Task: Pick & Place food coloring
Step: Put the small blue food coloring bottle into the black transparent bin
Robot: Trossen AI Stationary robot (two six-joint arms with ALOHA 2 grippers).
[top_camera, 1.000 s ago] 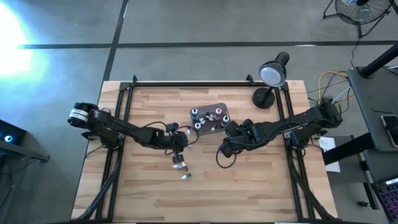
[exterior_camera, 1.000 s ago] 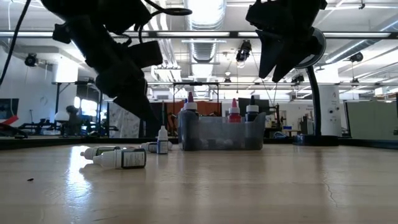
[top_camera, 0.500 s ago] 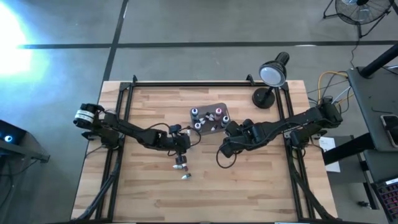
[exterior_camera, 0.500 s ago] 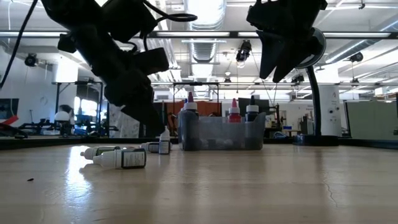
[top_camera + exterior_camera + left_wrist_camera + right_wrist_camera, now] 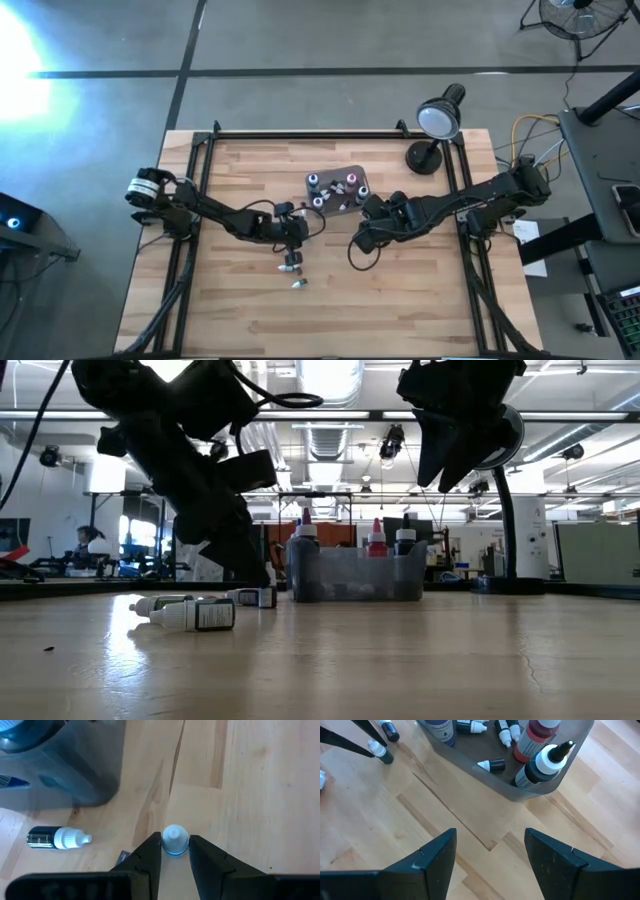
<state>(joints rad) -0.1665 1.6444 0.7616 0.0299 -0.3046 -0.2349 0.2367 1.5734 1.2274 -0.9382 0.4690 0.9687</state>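
My left gripper (image 5: 291, 240) is low over the table, left of the smoky-grey tub (image 5: 335, 188). In its wrist view its two fingers stand on either side of a small upright food coloring bottle (image 5: 175, 840) with a pale blue-white cap. In the low view the gripper (image 5: 255, 575) hides part of that bottle. Other small bottles lie on their sides on the wood (image 5: 195, 615) (image 5: 290, 267). One with a dark body and a white cap lies near the tub (image 5: 55, 838). My right gripper (image 5: 490, 855) is open and hangs above the table near the tub (image 5: 520, 770), touching nothing. My left gripper has the upright bottle between its two fingertips (image 5: 152, 851), at the cap (image 5: 175, 834) near the top, but has not closed on it yet. The fingers come from above, slanting down. The bottle stands upright; its base shows below the fingers.
The tub holds several bottles, some upright with pink, dark and white caps (image 5: 540, 765). A black desk lamp (image 5: 435, 125) stands at the table's far right. Bare wood lies toward the near edge (image 5: 400, 310). A dark frame runs along the table's sides (image 5: 195, 170).
My left gripper has moved toward the table's right and down over the standing bottle, so that the low view now shows its fingers covering part of the bottle. The bottle has stayed in place. My right arm has kept still.
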